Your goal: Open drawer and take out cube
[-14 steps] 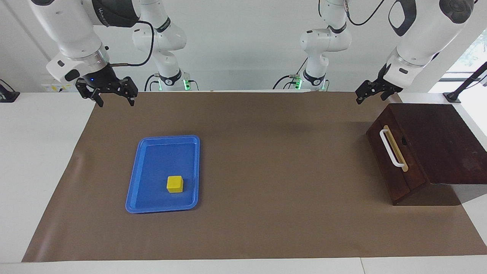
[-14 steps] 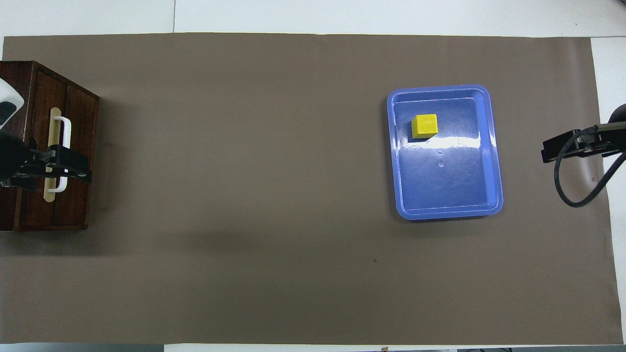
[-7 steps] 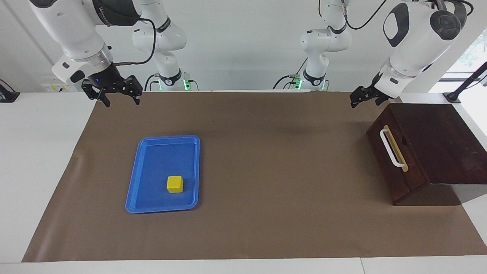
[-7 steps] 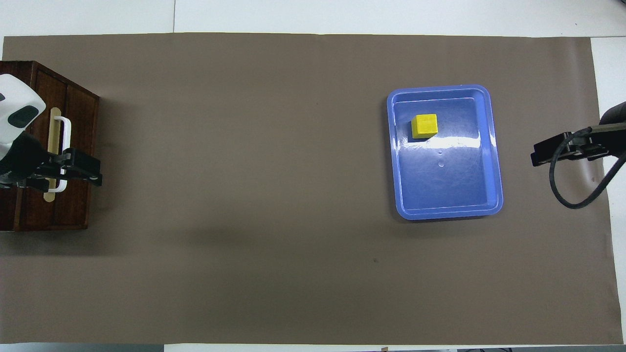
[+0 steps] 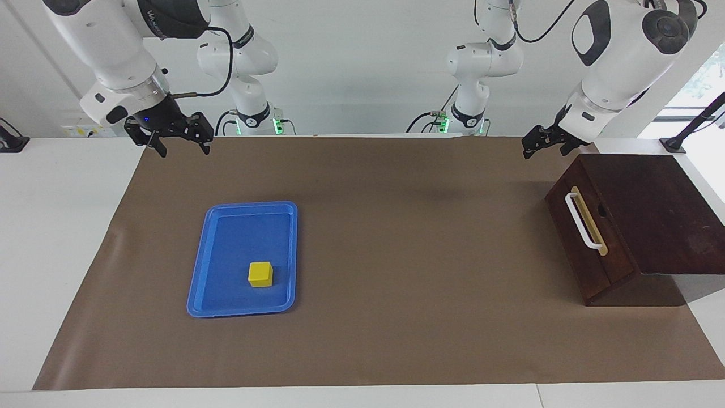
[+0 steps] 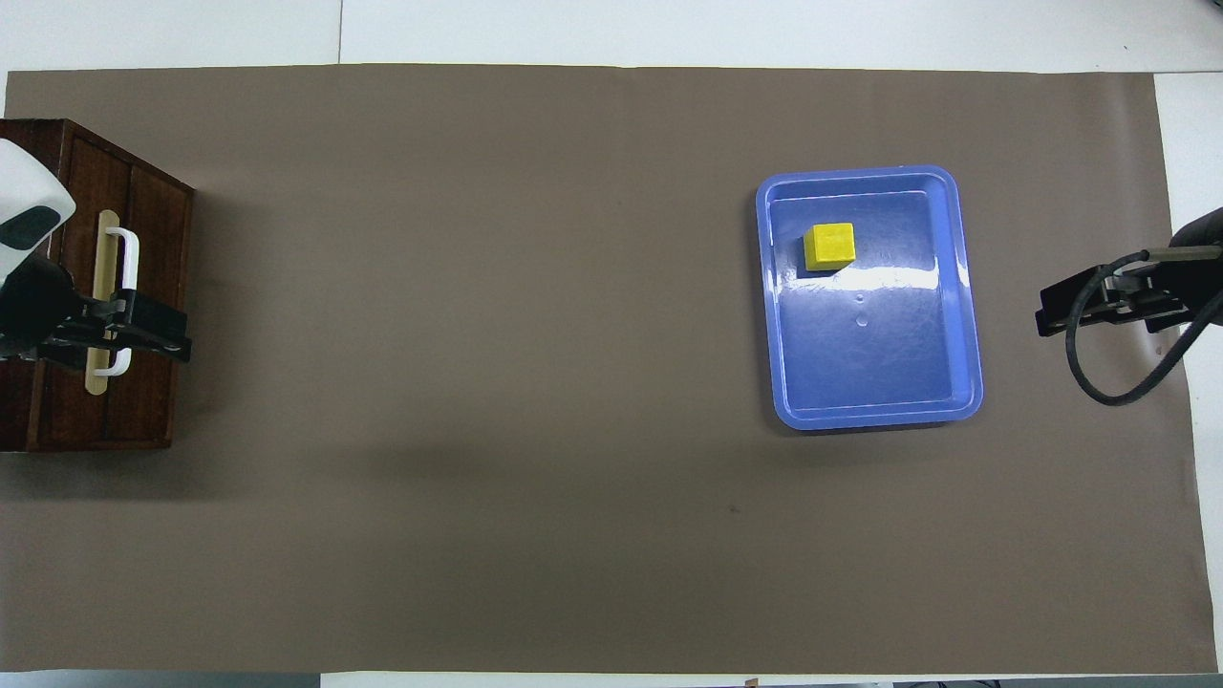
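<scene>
The dark wooden box at the left arm's end holds the drawer (image 5: 568, 241) (image 6: 153, 277), which is shut. Its white bar handle (image 5: 583, 222) (image 6: 127, 287) is free. The yellow cube (image 5: 260, 273) (image 6: 828, 246) lies in the blue tray (image 5: 199, 272) (image 6: 967, 315), toward the right arm's end. My left gripper (image 5: 542, 148) (image 6: 153, 330) hangs open and empty in the air by the box's front, clear of the handle. My right gripper (image 5: 182, 146) (image 6: 1099, 301) is open and empty, raised over the mat's edge beside the tray.
A brown mat (image 5: 396, 255) covers most of the white table. Between the tray and the box lies a wide stretch of bare mat.
Both grippers drifted a little toward the table's middle, the left one then edging back toward the box. Drawer, cube and tray have not moved.
</scene>
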